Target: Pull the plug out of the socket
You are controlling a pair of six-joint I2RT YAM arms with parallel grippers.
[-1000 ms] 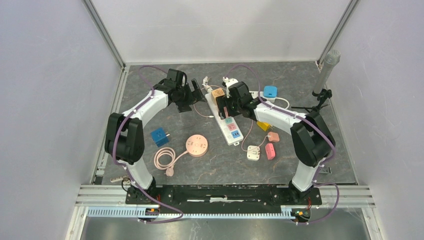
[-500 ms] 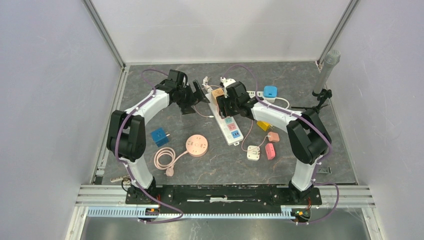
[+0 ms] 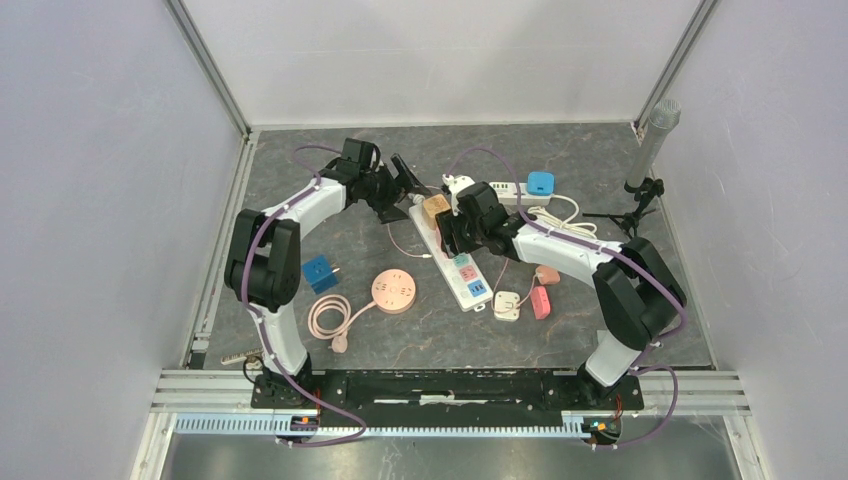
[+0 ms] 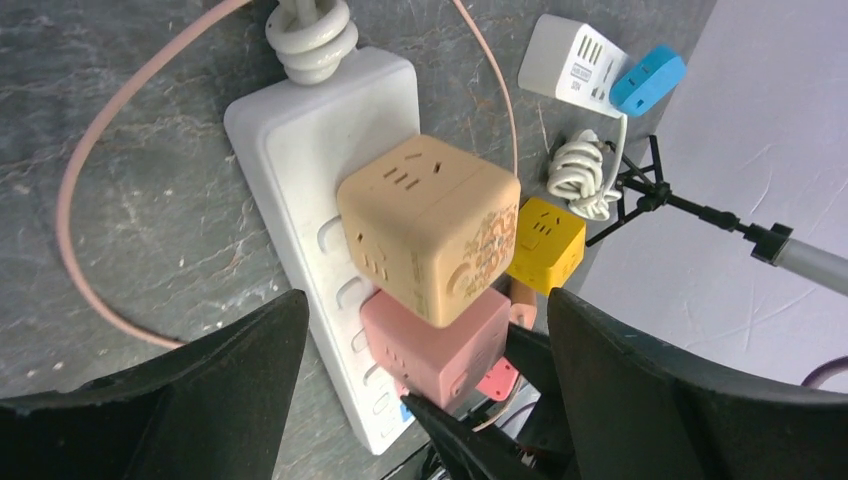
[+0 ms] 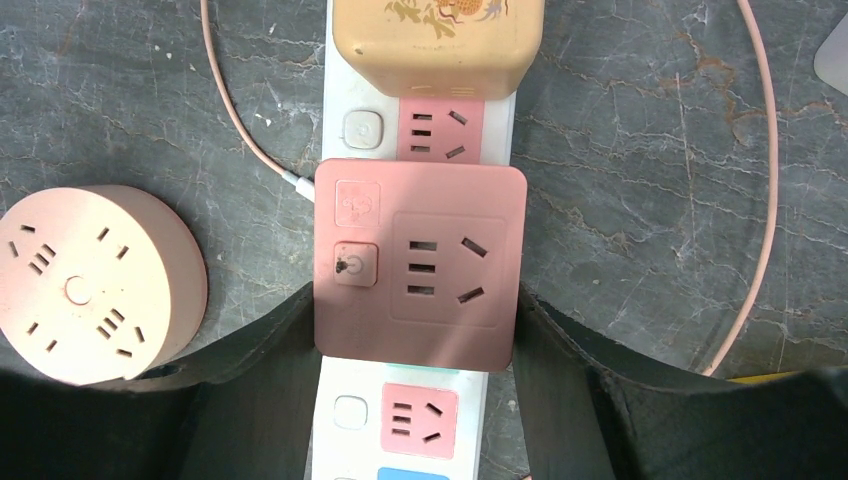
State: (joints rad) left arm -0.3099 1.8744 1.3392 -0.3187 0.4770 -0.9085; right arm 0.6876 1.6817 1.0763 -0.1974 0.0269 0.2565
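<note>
A white power strip [image 3: 468,283] lies mid-table with a tan cube adapter [image 3: 435,207] and a pink cube adapter [image 5: 420,260] plugged in side by side. My right gripper [image 5: 415,320] is over the strip [image 5: 400,420], its fingers [image 5: 290,350] pressed on both sides of the pink cube. In the top view the right gripper [image 3: 452,235] covers that cube. My left gripper [image 3: 408,185] is open and empty just beyond the strip's far end. In the left wrist view its jaws [image 4: 425,300] stand wide apart, facing the tan cube [image 4: 430,240] and pink cube [image 4: 440,345].
A round pink socket [image 3: 393,291] with coiled cord and a blue cube [image 3: 317,271] lie near left. A yellow cube [image 4: 545,240], small pink [image 3: 541,300] and white [image 3: 507,305] plugs lie right of the strip. A white block with a blue plug [image 3: 540,183] and a microphone stand [image 3: 650,150] stand far right.
My left gripper has moved right toward the strip's far end. My right gripper has closed on the pink cube, and the strip has shifted slightly nearer.
</note>
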